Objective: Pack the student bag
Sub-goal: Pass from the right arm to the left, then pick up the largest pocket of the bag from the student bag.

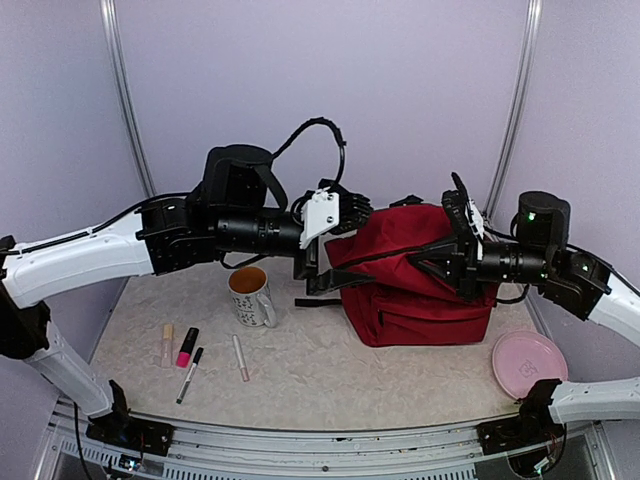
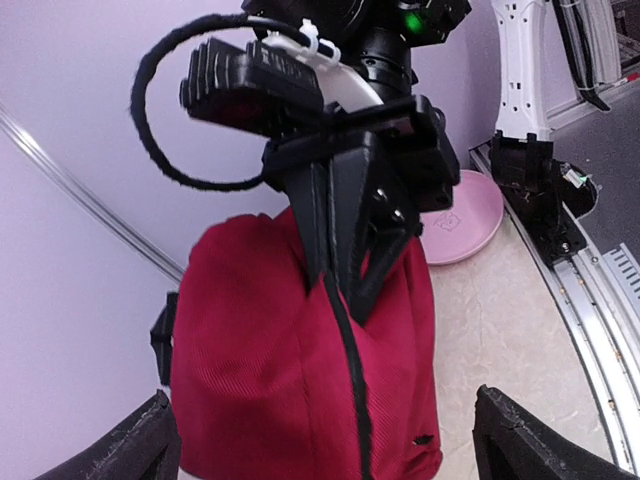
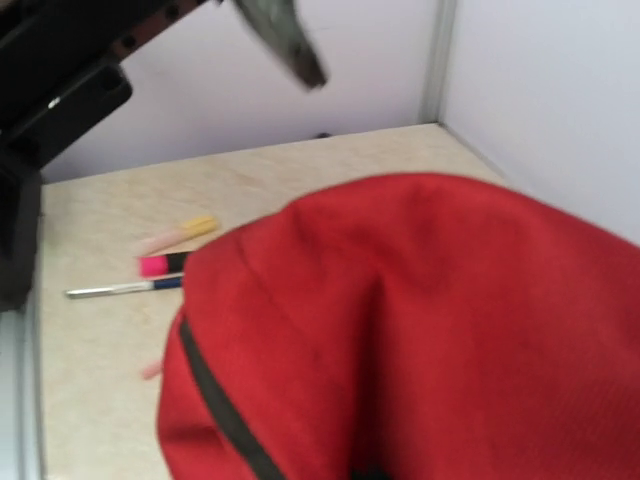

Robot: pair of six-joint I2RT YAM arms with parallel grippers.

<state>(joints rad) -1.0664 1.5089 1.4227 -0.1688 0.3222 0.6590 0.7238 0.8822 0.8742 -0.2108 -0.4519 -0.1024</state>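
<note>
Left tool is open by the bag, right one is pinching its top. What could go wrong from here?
1. Only the right tool holds the student bag, pinching fabric by the zip at its top. The cloth could slip out and the bag would likely slump.
2. The mug stands close to the bag's left side, below the left arm. Lowering the open left tool or dragging the bag could tip it.

The student bag (image 1: 420, 300) is dark red, the plate (image 1: 512, 352) pink, the mug (image 1: 252, 300) white with dark markings.
</note>
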